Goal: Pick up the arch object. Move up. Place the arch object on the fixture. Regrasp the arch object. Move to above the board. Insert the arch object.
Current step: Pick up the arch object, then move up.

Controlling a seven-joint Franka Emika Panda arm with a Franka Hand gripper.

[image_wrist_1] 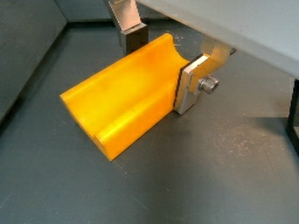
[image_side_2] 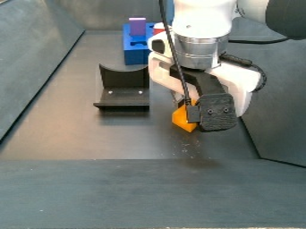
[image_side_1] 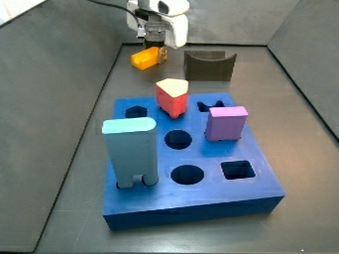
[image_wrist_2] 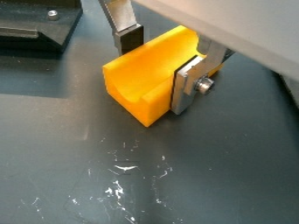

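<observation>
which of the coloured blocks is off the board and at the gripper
The orange arch object, lying on the floor between the gripper fingers. The light-blue, purple and red blocks all stand on the board.

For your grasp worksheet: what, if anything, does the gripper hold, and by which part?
The gripper is still closing on the arch object, its fingers beside the two long sides near one end.

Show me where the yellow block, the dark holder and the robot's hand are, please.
arch object (image_wrist_1: 122, 96): a wrist view, on its broad orange top face.
fixture (image_side_1: 208, 66): a side view, on its dark front wall.
hand (image_wrist_2: 159, 63): a wrist view, midway between the fingertips, which flank the arch object.
</observation>
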